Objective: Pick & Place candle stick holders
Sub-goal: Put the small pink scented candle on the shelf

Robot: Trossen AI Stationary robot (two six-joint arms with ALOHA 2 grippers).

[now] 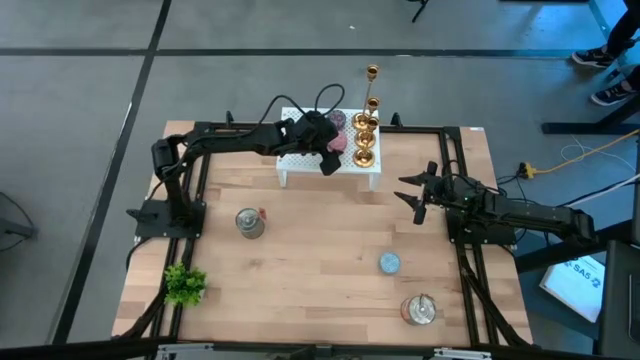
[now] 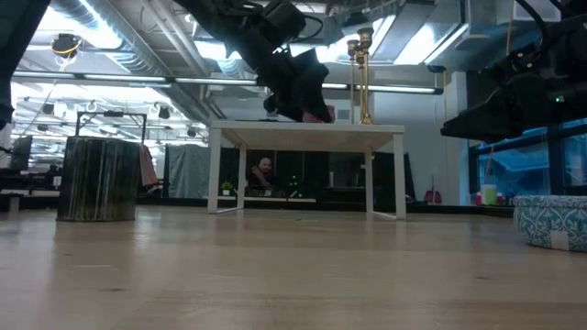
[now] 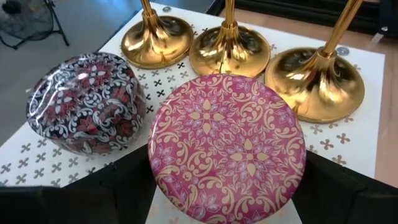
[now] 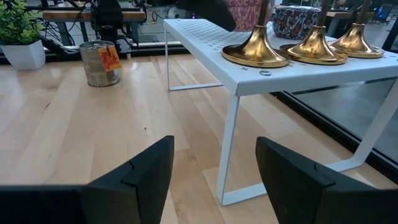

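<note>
Three shiny gold candle stick holders (image 3: 229, 53) stand on their round bases in a row at the right end of a white perforated shelf (image 1: 300, 165) at the table's far middle; they also show in the high view (image 1: 364, 140) and the right wrist view (image 4: 256, 50). My left gripper (image 1: 330, 155) is over the shelf, just left of them, shut on a round pink patterned tin (image 3: 227, 146). My right gripper (image 1: 415, 195) is open and empty over the table, to the right of the shelf and nearer than it, its fingers (image 4: 214, 180) pointing toward the shelf. My left gripper has the pink tin between its two fingers (image 3: 124, 180), one on each opposite side of the round wall (image 3: 155, 168). The fingers come from above, slanting down. The tin's lid faces up; I cannot tell whether its bottom rests on the shelf.
A dark patterned tin (image 3: 84, 102) sits on the shelf beside the pink one. On the table are a silver tin with a red label (image 1: 249, 222), a blue tin (image 1: 389, 263), another silver tin (image 1: 419, 310) and a small green plant (image 1: 184, 284).
</note>
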